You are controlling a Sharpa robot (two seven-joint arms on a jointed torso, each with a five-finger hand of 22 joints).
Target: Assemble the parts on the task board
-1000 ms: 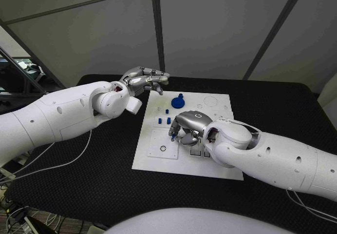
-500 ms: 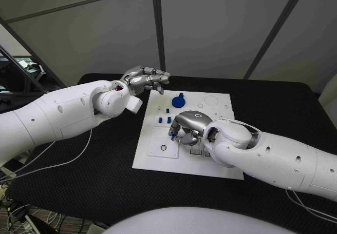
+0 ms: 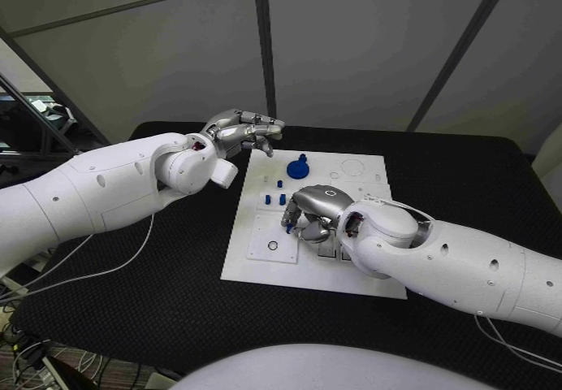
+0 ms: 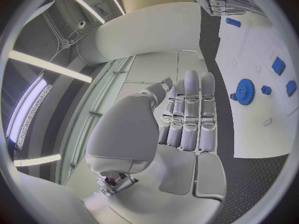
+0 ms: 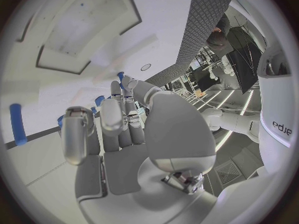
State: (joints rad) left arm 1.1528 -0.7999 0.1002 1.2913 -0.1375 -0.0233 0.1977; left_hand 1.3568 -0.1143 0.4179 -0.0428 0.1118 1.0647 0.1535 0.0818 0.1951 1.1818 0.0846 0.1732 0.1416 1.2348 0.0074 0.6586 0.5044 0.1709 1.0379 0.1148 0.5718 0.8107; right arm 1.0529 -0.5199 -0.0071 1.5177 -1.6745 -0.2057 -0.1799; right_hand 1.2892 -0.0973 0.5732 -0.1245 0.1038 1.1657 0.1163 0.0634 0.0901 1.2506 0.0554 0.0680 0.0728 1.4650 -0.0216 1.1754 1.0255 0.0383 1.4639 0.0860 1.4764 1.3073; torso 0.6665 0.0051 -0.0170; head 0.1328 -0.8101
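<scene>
At the left of the head picture, the big white left arm (image 3: 94, 191) reaches in and up toward the middle. Its left hand (image 3: 243, 132) hangs in the air in the upper middle, just past the top left corner of the board (image 3: 264, 264). The fingers (image 4: 190, 109) are straight and lie side by side, the thumb stands off to one side, and nothing is in them. The white board lies in the middle of the black table (image 3: 140, 301). Near its top sits a blue gear (image 3: 297, 170), and just below that are a few small blue parts (image 3: 274, 200), all apart from the left hand. Low on the left of the board is a small dark ring (image 3: 272, 246). Right of the ring, the right hand (image 3: 310, 213) hangs over the middle of the board, fingers curled toward it. Small blue parts (image 5: 98, 100) show at its fingertips, but I cannot tell if it holds one. A blue peg (image 5: 17, 124) lies beside that hand on the board. The right arm (image 3: 469, 264) runs off to the lower right.
</scene>
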